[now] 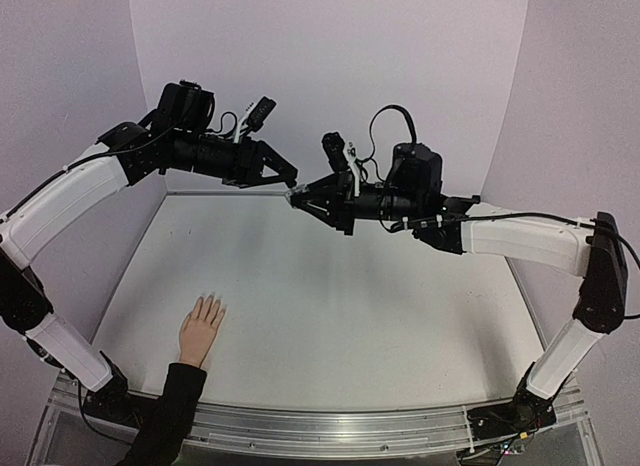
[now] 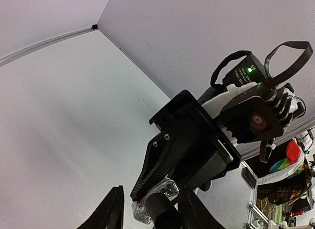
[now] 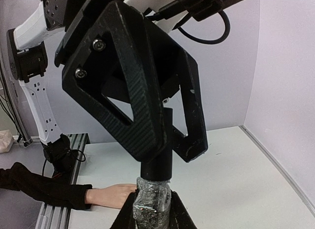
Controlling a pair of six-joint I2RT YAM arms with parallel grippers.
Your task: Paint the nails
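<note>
A small bottle (image 3: pixel 152 204) with a glittery wrapped body and a black cap (image 3: pixel 157 162) hangs in mid-air above the back of the table. My right gripper (image 3: pixel 152 216) is shut on its body. My left gripper (image 2: pixel 155 214) sits around the cap (image 2: pixel 162 214); its left finger (image 2: pixel 110 209) stands apart from the cap. In the top view the two grippers meet tip to tip, left (image 1: pixel 285 178) and right (image 1: pixel 300 199). The pale hand (image 1: pixel 200 331) in a black sleeve (image 1: pixel 170 406) lies flat at the near left with fingers spread. It also shows in the right wrist view (image 3: pixel 110 195). Its nails are too small to make out.
The white table (image 1: pixel 350 316) has a metal rail (image 1: pixel 330 426) along its near edge, with both arm bases on it. Pale walls close the back and sides. Coloured clutter (image 2: pixel 290 165) lies beyond the table's edge in the left wrist view.
</note>
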